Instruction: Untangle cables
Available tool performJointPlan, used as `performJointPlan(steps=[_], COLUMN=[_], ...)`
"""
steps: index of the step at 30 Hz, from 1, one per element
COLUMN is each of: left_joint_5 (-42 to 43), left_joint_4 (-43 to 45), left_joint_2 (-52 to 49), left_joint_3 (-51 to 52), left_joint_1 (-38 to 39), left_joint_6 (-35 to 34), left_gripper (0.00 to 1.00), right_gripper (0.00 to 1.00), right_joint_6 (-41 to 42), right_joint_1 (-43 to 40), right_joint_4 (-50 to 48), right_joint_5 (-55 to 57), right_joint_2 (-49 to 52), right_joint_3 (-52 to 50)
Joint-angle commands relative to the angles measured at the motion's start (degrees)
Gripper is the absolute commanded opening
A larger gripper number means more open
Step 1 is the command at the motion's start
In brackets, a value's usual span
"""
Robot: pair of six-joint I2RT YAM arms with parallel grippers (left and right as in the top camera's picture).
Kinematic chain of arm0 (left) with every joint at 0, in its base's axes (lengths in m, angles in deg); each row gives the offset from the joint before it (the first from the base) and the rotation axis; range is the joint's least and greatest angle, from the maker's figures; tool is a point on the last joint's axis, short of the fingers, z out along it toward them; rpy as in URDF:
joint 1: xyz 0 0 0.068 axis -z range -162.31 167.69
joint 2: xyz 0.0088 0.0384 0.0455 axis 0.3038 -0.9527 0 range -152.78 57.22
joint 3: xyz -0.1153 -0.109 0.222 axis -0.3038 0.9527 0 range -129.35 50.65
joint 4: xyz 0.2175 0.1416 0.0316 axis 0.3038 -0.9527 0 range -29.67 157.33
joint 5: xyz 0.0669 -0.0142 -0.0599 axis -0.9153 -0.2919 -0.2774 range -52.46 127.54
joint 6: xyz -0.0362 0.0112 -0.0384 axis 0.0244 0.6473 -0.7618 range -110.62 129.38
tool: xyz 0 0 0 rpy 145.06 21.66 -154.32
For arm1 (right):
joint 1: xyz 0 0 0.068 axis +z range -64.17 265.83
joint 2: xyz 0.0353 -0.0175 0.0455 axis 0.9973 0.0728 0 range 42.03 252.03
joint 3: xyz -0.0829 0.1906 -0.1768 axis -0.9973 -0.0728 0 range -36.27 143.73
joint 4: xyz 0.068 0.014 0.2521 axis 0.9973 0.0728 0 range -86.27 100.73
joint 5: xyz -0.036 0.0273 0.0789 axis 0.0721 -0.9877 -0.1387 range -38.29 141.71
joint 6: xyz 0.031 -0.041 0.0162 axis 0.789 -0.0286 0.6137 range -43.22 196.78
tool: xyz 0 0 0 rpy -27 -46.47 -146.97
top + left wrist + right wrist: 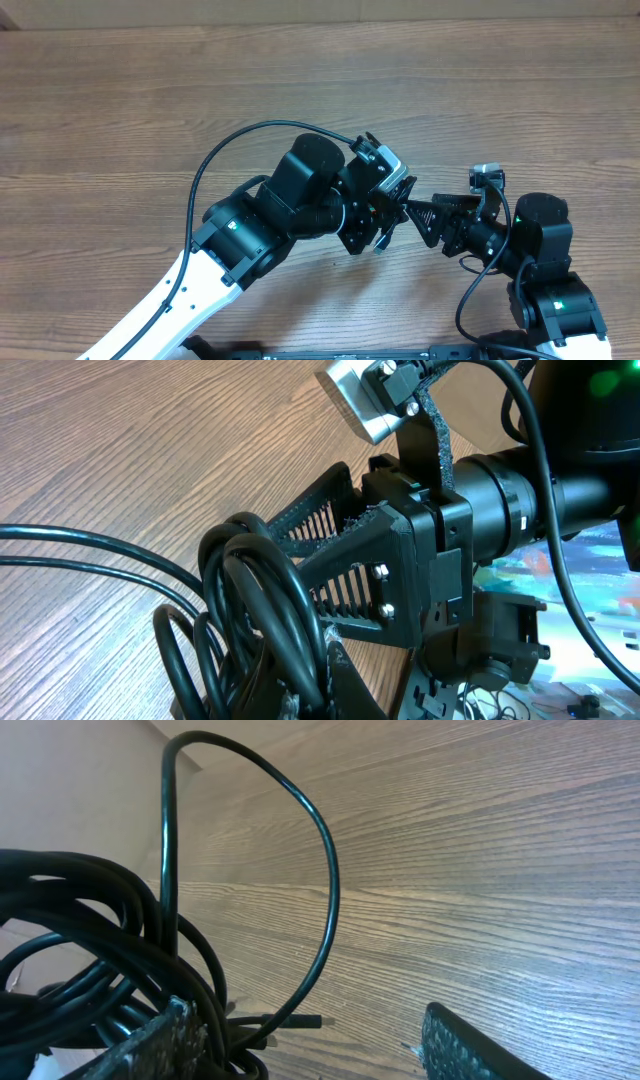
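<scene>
Cables [262,605]: thin black cords, glossy, bunched into one tight knot of overlapping loops, with several coils threaded through each other. Knot sits at the left gripper [385,228], pinched there. Left wrist view: two strands [70,550] leave the knot side by side and run out to the left. Right wrist view: one long strand [325,860] arches up clear of the bunch, curves back down and runs into the bunch again. Not yet untangled
</scene>
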Motion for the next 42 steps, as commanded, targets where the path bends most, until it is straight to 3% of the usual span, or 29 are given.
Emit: performJointPlan(steps=[1, 11, 23, 42], left_joint_5=[0.61, -0.68, 9.86, 10.62], left_joint_4=[0.72, 2.54, 4.11, 10.84], left_joint_2=[1.36, 1.36, 0.59, -3.78], left_joint_3=[-1.29, -1.29, -1.29, -1.29], left_joint_1=[0.5, 0.52, 0.98, 2.03], left_joint_6=[0.26, 0.24, 0.26, 1.27], left_gripper=[0.04, 0.04, 0.04, 0.04], right_gripper=[0.67, 0.64, 0.6, 0.6], right_joint_6=[-0.46, -2.38, -1.7, -2.03], right_joint_1=[-0.13, -0.13, -0.13, -0.13], right_joint_4=[-0.66, -1.6, -2.47, -3.58], right_joint_5=[-1.64, -5.42, -5.4, -8.59], right_joint_2=[-0.15, -0.15, -0.15, -0.13], right_joint_3=[0.83, 0.83, 0.83, 0.83])
